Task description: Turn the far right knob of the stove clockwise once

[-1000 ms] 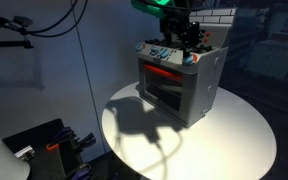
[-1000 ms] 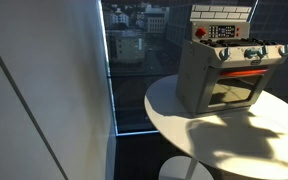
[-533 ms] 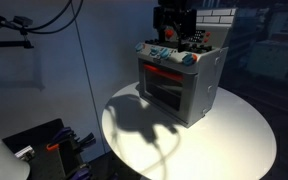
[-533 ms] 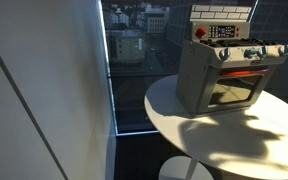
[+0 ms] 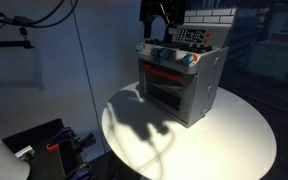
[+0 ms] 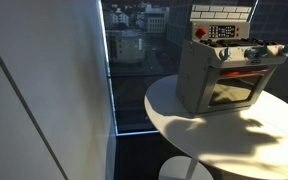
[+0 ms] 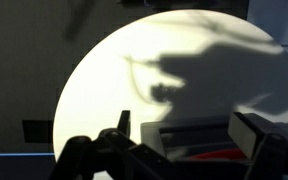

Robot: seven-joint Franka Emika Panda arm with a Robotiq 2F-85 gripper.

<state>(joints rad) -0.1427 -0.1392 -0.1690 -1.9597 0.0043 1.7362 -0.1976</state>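
Note:
The small grey stove (image 5: pixel 181 85) stands on the round white table, and it also shows in an exterior view (image 6: pixel 227 78) and at the bottom of the wrist view (image 7: pixel 189 140). Its row of small knobs runs along the sloped panel. The far right knob (image 5: pixel 191 60) is the right-hand end one and it also shows in an exterior view (image 6: pixel 281 49). My gripper (image 5: pixel 159 14) hangs above the stove's back left part, clear of the knobs. In the wrist view the gripper (image 7: pixel 189 128) is open and empty, with its fingers wide apart.
The round white table (image 5: pixel 239 140) carries only the stove and the arm's shadow (image 5: pixel 144 120). A window with a city view (image 6: pixel 134 45) lies behind the table. Dark equipment (image 5: pixel 44 145) sits on the floor beside the table.
My gripper has risen and moved left, away from the knob panel, over the last second. The stove has not moved.

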